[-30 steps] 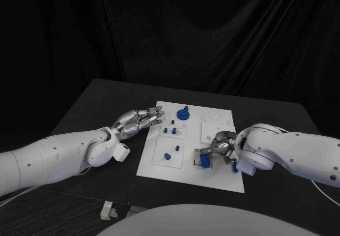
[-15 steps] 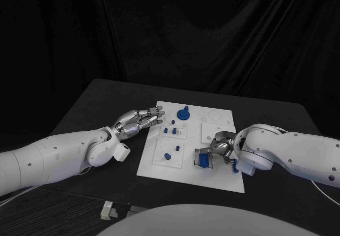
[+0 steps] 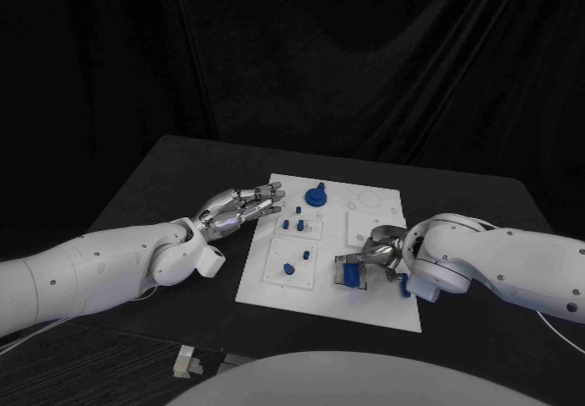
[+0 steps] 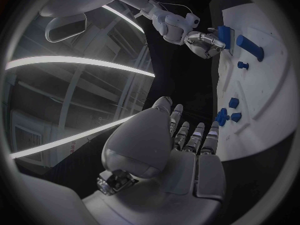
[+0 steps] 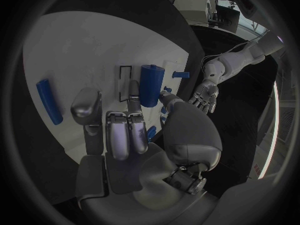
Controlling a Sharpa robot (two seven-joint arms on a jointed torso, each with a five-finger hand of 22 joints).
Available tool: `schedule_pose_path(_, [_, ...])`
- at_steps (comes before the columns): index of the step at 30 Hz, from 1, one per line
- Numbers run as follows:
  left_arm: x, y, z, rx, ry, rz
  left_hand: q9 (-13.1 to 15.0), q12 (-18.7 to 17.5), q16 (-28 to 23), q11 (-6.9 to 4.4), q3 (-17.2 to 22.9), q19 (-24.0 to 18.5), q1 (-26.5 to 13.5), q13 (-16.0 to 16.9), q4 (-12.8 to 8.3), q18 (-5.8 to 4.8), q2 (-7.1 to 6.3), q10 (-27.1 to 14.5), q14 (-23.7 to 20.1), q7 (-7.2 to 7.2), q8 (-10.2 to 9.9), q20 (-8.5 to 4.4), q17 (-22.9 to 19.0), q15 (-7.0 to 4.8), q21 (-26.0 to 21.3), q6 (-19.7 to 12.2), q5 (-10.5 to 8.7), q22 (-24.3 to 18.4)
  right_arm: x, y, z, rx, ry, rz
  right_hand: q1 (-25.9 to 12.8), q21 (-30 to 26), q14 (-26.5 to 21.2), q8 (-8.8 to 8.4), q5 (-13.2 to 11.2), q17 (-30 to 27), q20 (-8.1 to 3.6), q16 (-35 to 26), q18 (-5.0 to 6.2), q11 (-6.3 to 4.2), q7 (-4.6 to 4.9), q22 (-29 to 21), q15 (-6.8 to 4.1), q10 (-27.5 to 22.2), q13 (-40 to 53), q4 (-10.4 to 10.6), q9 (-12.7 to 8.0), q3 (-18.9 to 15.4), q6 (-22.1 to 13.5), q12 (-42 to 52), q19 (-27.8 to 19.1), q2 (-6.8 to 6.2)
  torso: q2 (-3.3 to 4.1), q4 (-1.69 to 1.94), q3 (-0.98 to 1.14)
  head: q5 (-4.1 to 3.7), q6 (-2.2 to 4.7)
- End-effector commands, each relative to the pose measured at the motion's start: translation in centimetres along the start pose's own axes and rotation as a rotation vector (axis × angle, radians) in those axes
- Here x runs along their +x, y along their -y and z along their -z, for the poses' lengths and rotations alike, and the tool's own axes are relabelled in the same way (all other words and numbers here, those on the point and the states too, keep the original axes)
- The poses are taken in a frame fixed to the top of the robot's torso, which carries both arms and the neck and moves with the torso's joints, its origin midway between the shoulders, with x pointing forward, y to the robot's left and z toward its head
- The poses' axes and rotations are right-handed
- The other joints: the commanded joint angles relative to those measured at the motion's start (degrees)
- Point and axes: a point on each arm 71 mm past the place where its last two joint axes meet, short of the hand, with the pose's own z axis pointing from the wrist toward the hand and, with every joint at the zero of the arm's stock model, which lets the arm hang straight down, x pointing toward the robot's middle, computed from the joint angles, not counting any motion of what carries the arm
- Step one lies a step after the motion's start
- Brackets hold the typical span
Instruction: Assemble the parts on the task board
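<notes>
The fingers (image 5: 128,117) of the right hand (image 3: 380,254) are closed around a blue cylinder (image 5: 150,85), smooth and round, which stands at a thin black rectangle outline on the task board (image 3: 378,304), near the board's near right corner. In the head view this cylinder (image 3: 349,276) is just under the silver fingers. A longer blue bar (image 5: 49,101) lies flat on the board beside this hand, apart from it.

The left hand (image 3: 235,208) is above the table (image 3: 171,169) just beside the far left edge of the board, its fingers (image 4: 187,135) straight and a little apart, holding nothing.

The task board is a flat white plate with raised square panels. Near its far edge stands a round blue part with a knob (image 3: 316,197). Small blue pegs (image 3: 292,226) stand near the left edge, and one small blue piece (image 3: 289,269) sits nearer the near left corner. No writing on the board can be read.
</notes>
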Motion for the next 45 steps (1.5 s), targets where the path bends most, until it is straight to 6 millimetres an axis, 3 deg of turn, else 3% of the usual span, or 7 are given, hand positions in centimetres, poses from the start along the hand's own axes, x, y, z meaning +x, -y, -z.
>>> schedule_pose_path(1, [0.16, 0.09, -0.07, 0.02, -0.01, 0.016, 0.27, 0.75, 0.59, 0.48, 1.29, -0.24, 0.47, -0.04, -0.12, -1.74, 0.26, -0.33, -0.24, 0.39, 1.02, -0.12, 0.38, 0.7, -0.32, 0.11, 1.22, -0.58, -0.07, 0.07, -0.04, 0.001, 0.021, -0.008, 0.01, -0.73, 5.3, 0.33, -0.41, 13.17, 0.43, -0.63, 1.21, -0.52, 0.08, 7.65, -0.63, 6.07, 15.34, 0.11, 1.21, 4.47, -0.39, 0.71, 0.23, 1.56, 0.0, 0.01, 0.01, -0.01, 0.0])
schedule_pose_path(18, [0.18, -0.16, -0.06, 0.01, -0.013, 0.021, 0.27, 0.71, 0.59, 0.52, 1.51, -0.32, 0.48, -0.04, -0.13, -1.71, 0.25, -0.36, -0.25, 0.44, 1.01, -0.14, 0.38, 0.9, -0.35, 0.03, 1.21, -0.75, -0.01, -0.07, -0.14, 0.001, 0.016, -0.004, -2.79, -1.13, 5.3, -0.16, -6.33, 13.14, 0.64, -0.69, 1.25, -0.28, 0.34, 7.64, -0.43, 6.07, 15.34, 2.89, 1.67, 1.08, -1.01, 0.71, 0.34, 0.76, 0.02, 0.04, -0.01, 0.08, 0.0])
schedule_pose_path(22, [0.19, -0.26, 0.01, 0.007, -0.013, 0.022, 0.27, 0.71, 0.59, 0.52, 1.51, -0.32, 0.48, -0.04, -0.13, -1.71, 0.25, -0.36, -0.25, 0.44, 1.01, -0.14, 0.38, 0.9, -0.35, 0.03, 1.21, -0.75, 0.01, -0.1, -0.16, 0.002, 0.015, -0.003, -3.35, -1.2, 5.3, -0.22, -3.88, 13.12, 0.64, -0.72, 1.25, -0.27, 0.34, 7.65, -0.43, 6.07, 15.34, 3.61, 1.83, -0.7, -1.03, 0.71, 0.36, 0.43, 0.01, 0.03, -0.01, 0.13, 0.0])
schedule_pose_path(25, [0.21, -0.35, 0.07, 0.005, -0.013, 0.024, 0.27, 0.71, 0.59, 0.52, 1.51, -0.32, 0.48, -0.04, -0.13, -1.71, 0.25, -0.36, -0.25, 0.44, 1.01, -0.14, 0.38, 0.9, -0.35, 0.03, 1.21, -0.75, 0.02, -0.12, -0.16, 0.002, 0.014, -0.002, -3.35, -1.22, 5.3, -0.25, -3.96, 13.13, 0.64, -0.72, 1.25, -0.26, 0.35, 7.65, -0.42, 6.07, 15.34, 3.67, 1.86, -1.17, -1.07, 0.71, 0.37, 0.27, 0.02, 0.04, -0.01, 0.15, 0.0])
schedule_pose_path(39, [0.28, -0.63, 0.19, -0.003, -0.014, 0.028, 0.26, 0.7, 0.62, 0.53, 1.6, -0.33, 0.48, -0.05, -0.13, -1.7, 0.25, -0.38, -0.25, 0.45, 1.01, -0.14, 0.38, 0.97, -0.36, 0.0, 1.21, -0.78, 0.11, -0.2, -0.14, -0.003, 0.009, 0.001, -1.49, -1.37, 5.32, -0.94, -11.79, 13.2, 0.83, -0.68, 1.23, 0.05, 0.71, 7.67, -0.2, 6.07, 15.34, 3.59, 2.17, -7.17, -2.24, 0.71, 0.48, -0.64, 0.0, 0.03, -0.01, 0.12, 0.0])
schedule_pose_path(43, [0.28, -0.66, 0.2, -0.004, -0.014, 0.029, 0.26, 0.7, 0.62, 0.53, 1.6, -0.33, 0.48, -0.05, -0.13, -1.7, 0.25, -0.38, -0.25, 0.45, 1.01, -0.14, 0.38, 0.97, -0.36, 0.0, 1.21, -0.78, 0.07, -0.2, -0.08, -0.009, 0.016, 0.011, -1.89, -1.32, 5.37, -0.88, -17.33, 13.36, 1.04, -0.54, 1.21, 0.26, 1.02, 7.72, 0.04, 6.07, 15.34, 5.57, 2.52, -12.26, -3.2, 0.71, 0.55, -2.12, 0.0, 0.04, 0.0, 0.2, 0.0])
schedule_pose_path(45, [0.28, -0.68, 0.2, -0.005, -0.014, 0.029, 0.26, 0.7, 0.62, 0.53, 1.6, -0.33, 0.48, -0.05, -0.13, -1.7, 0.25, -0.38, -0.25, 0.45, 1.01, -0.14, 0.38, 0.97, -0.36, 0.0, 1.21, -0.78, -0.01, -0.19, -0.02, -0.015, 0.029, 0.021, -2.7, -1.43, 5.36, -0.85, -17.75, 13.36, 1.07, -0.55, 1.23, 0.41, 1.1, 7.69, 0.1, 6.07, 15.34, 5.78, 2.67, -15.23, -3.88, 0.71, 0.51, -3.53, 0.0, 0.02, 0.0, 0.24, 0.0])
